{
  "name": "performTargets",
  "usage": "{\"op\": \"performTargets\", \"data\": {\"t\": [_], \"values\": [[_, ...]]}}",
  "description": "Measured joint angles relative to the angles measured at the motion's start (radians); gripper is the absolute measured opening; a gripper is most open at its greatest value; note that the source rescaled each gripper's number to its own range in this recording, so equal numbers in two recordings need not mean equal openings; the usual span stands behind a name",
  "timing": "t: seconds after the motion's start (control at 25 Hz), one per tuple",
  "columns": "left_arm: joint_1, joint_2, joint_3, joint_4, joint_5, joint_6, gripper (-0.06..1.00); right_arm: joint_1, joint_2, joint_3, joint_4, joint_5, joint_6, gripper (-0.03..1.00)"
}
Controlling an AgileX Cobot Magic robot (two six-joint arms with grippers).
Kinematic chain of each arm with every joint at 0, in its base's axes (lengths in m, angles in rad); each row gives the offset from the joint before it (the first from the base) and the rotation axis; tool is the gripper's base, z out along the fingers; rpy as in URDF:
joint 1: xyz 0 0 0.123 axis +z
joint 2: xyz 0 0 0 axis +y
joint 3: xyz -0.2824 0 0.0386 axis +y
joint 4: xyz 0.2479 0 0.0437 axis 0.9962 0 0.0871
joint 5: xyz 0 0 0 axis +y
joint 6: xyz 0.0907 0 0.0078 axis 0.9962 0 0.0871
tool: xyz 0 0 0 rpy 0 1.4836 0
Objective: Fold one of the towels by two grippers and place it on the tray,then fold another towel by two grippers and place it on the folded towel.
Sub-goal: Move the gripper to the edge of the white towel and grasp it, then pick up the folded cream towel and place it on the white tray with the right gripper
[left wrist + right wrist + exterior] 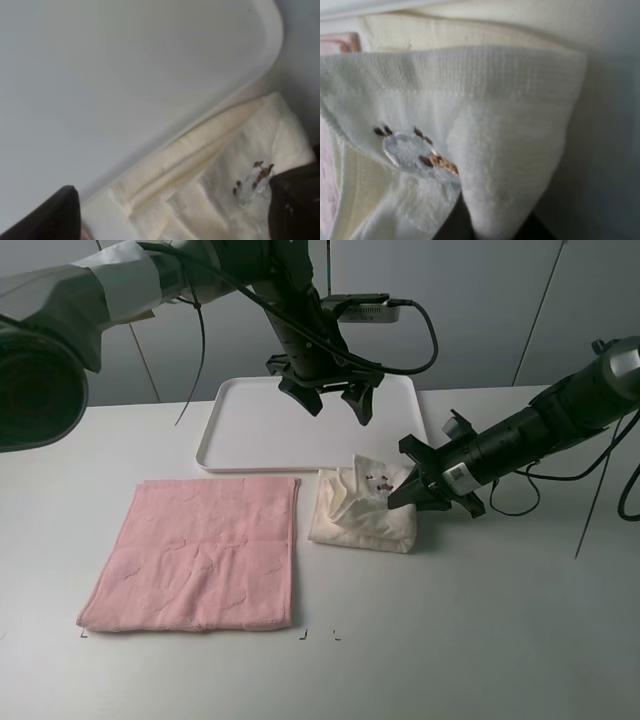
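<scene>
White table [500, 640] across the whole high view. Lower left: pale pink towel [200, 555], spread flat. Upper centre: white tray [250, 425], just behind both towels. Centre, right of the pink one: cream-white towel [365, 510], bunched on the table against the tray's near rim, one corner lifted. Above the tray: left gripper [336, 408], jaws spread wide, holding nothing. Right of centre: right gripper [398, 498], pinched closed on the cream-white towel's right side beside a small embroidered patch [378, 480].
</scene>
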Motion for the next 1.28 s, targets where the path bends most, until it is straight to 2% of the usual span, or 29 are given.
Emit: {"op": "performTargets", "data": {"t": [0.2, 0.32, 0.44, 0.68, 0.84, 1.0, 1.2, 1.28], "values": [[0.000, -0.010, 0.015, -0.020, 0.000, -0.002, 0.96, 0.000, -0.012, 0.000, 0.000, 0.004, -0.008, 0.08], [0.000, -0.067, 0.102, 0.023, 0.000, -0.006, 0.96, 0.000, -0.038, 0.000, 0.000, 0.004, -0.012, 0.08], [0.000, -0.188, 0.306, 0.103, -0.019, -0.029, 0.96, 0.000, -0.046, 0.000, 0.000, 0.006, -0.016, 0.08], [0.002, -0.522, 0.838, 0.145, -0.313, -0.038, 0.96, 0.000, -0.046, 0.000, 0.000, 0.031, -0.045, 0.08], [0.002, -0.691, 1.059, 0.187, -0.464, -0.047, 0.96, 0.002, -0.046, -0.038, -0.044, 0.087, -0.044, 0.08], [0.005, -0.727, 1.145, 0.187, -0.517, -0.051, 0.96, 0.030, -0.046, -0.167, -0.119, 0.155, 0.041, 0.08], [0.013, -0.727, 1.167, 0.183, -0.522, -0.051, 0.96, 0.097, -0.046, -0.384, -0.218, 0.184, 0.186, 0.08], [0.013, -0.727, 1.167, 0.183, -0.522, -0.051, 0.96, 0.112, -0.046, -0.480, -0.225, 0.191, 0.236, 0.08]]}}
